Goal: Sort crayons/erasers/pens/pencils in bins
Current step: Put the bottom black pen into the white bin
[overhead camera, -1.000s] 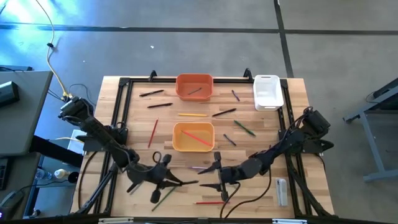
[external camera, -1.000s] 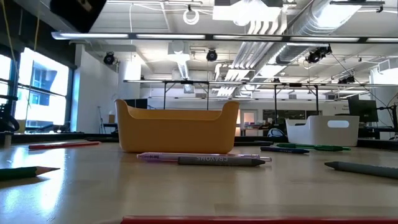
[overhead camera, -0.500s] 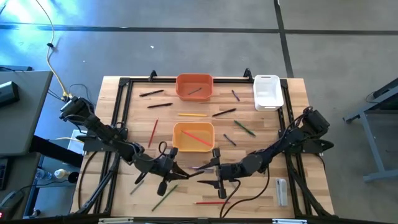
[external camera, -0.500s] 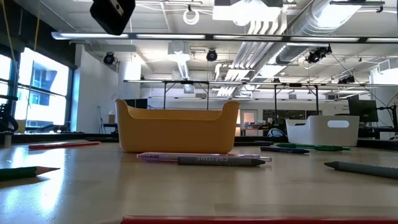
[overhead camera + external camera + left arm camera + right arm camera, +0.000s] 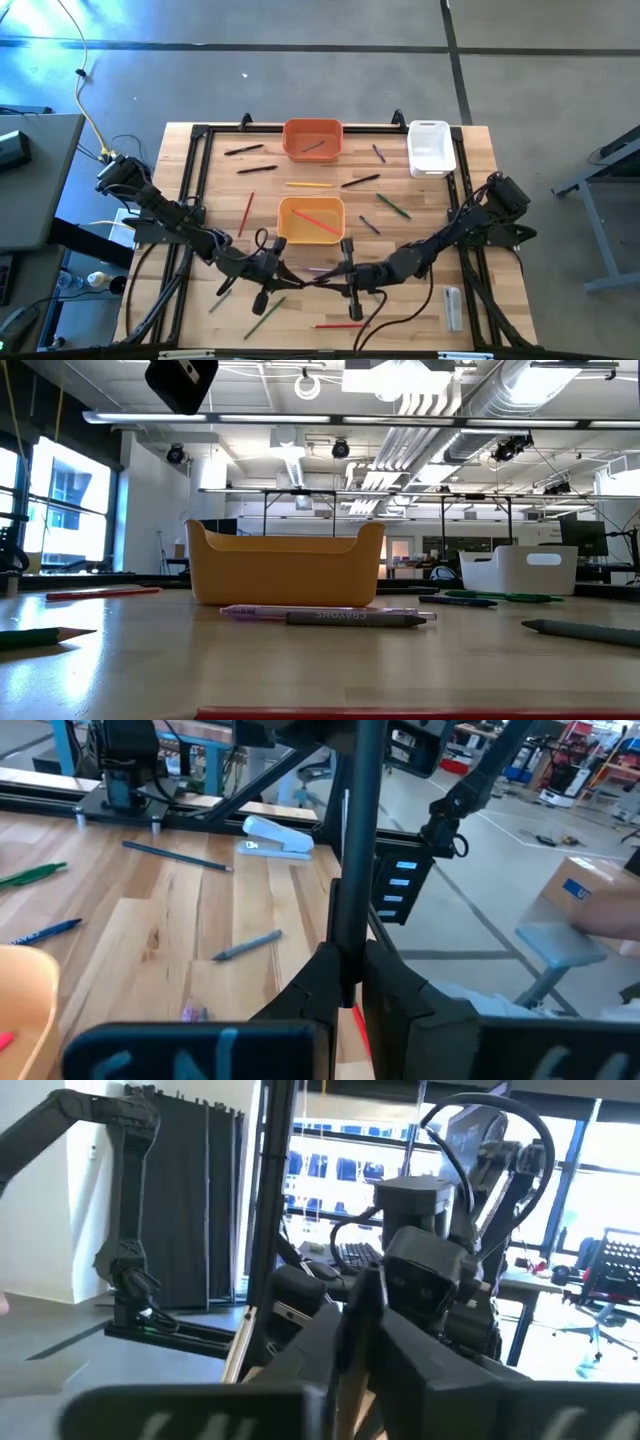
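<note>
My left gripper (image 5: 283,278) and right gripper (image 5: 338,277) face each other near the table's front, in front of the yellow-orange bin (image 5: 311,220). A dark stick (image 5: 310,281) spans the gap between them. Both grippers are shut on it, the left (image 5: 348,955) and the right (image 5: 352,1305). The orange bin (image 5: 313,139) and the white bin (image 5: 430,147) stand at the far edge. Loose sticks lie flat on the wood: red (image 5: 246,213), yellow (image 5: 309,185), green (image 5: 393,206) and a grey crayon (image 5: 355,619). My left gripper pinches one end of the dark stick (image 5: 347,925) between its two fingers. The stick runs on forward past the fingertips toward the right gripper, clear of the table. My right gripper is shut at the stick's other end (image 5: 330,278), coming level from the table's right. Its own fingers hide the place of contact.
A white stapler (image 5: 453,305) lies near the front right corner. Black frame rails (image 5: 195,190) run along the table's edges. A red stick (image 5: 338,325) and a green one (image 5: 262,320) lie near the front edge, below the grippers. The yellow-orange bin holds a red stick.
My left gripper has carried the dark stick a little toward the far edge and the right, up to the right gripper. My right gripper, open before, has shut at the stick's free end.
</note>
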Available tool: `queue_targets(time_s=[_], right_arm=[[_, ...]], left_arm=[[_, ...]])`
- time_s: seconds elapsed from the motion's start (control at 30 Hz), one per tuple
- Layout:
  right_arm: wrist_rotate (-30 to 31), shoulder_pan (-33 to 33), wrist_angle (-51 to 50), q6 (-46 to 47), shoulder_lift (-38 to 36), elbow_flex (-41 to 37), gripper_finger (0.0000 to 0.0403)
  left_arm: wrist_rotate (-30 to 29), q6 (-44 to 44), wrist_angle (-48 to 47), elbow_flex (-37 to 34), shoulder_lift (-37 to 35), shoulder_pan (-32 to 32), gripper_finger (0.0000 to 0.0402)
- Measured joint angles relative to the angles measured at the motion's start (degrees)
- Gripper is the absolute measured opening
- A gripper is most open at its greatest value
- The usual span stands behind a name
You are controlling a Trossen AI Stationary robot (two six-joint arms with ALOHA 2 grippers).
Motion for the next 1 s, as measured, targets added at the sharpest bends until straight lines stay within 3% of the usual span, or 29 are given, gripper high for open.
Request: queue_targets(time_s=[0.17, 0.37, 0.6, 0.77, 1.0], right_arm=[[0.48, 0.01, -0.21, -1.07, 0.0, 0.02, 0.0022], [1.04, 0.01, -0.69, -2.42, 0.0, 0.02, 0.0028], [6.88, 0.03, -6.23, -4.6, -3.18, 0.02, 0.0017], [15.77, -0.32, -19.04, -3.21, -10.23, 0.02, 0.0018], [30.39, -6.85, -49.94, 9.45, -24.23, 0.02, 0.0018]], left_arm=[[-0.15, 0.44, 0.01, 0.0, 0.0, 0.02, 0.0035], [-0.39, 4.4, -2.23, 0.02, -1.92, 0.02, 0.0087], [-8.59, 9.47, -11.49, -0.09, -8.68, 0.0, 0.0137], [-12.76, 13.45, -10.35, -4.63, -12.31, 1.12, 0.0145], [-9.9, 18.47, -1.19, -12.49, -15.58, 8.91, 0.0098]])
